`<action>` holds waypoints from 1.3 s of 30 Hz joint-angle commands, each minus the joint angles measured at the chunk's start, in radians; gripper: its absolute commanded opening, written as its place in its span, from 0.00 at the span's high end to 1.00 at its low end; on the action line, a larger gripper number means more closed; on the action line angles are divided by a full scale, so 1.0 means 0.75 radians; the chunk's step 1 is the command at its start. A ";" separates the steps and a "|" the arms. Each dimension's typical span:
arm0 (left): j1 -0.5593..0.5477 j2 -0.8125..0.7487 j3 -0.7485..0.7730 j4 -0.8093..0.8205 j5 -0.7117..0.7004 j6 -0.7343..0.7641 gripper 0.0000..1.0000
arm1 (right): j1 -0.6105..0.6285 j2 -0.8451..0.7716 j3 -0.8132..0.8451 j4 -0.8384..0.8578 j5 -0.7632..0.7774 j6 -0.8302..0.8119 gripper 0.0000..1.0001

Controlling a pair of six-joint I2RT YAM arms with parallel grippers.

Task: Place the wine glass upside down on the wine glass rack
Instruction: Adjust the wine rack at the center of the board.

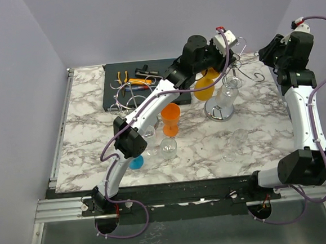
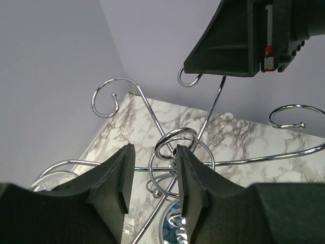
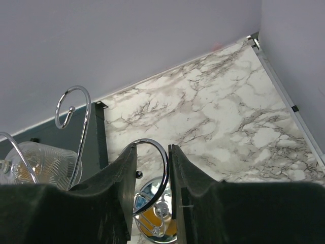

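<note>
The jaws of the right gripper [image 3: 152, 152] were drawn in on a chrome hook [image 3: 164, 163] of the wine glass rack [image 1: 220, 111], and the curl spanned the gap from one pad to the other. The jaws of the left gripper [image 2: 152, 152] stood part-spread with chrome wire of the rack showing between them. The rack's central ring [image 2: 175, 136] lay just off the tip of one finger. From the overhead camera I saw both arms reaching in high over the rack at the far side of the marble table [image 1: 95, 121]. Neither gripper held a glass. One clear wine glass [image 1: 227, 94] sat in among the rack's arms, above its foot, with a yellow glass [image 1: 204, 86] just beside it. I couldn't tell whether either one hung from a hook. Two more clear glasses [image 1: 168, 149] [image 1: 233, 148] stood loose on the marble, well apart from the rack, near an orange cup [image 1: 171, 118].
</note>
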 commanded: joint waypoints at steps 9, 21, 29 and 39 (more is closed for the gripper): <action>-0.010 0.037 0.079 0.087 -0.156 0.048 0.59 | -0.005 -0.133 -0.129 -0.104 -0.008 0.010 0.79; -0.035 0.045 0.082 0.105 -0.169 0.077 0.59 | -0.006 -0.284 -0.292 -0.178 -0.060 0.074 0.84; -0.036 -0.019 0.033 0.105 -0.180 0.098 0.58 | -0.005 -0.356 -0.312 -0.240 -0.041 0.061 0.77; -0.034 -0.186 -0.134 0.084 -0.186 0.122 0.47 | -0.005 -0.293 -0.174 -0.292 0.059 0.002 0.49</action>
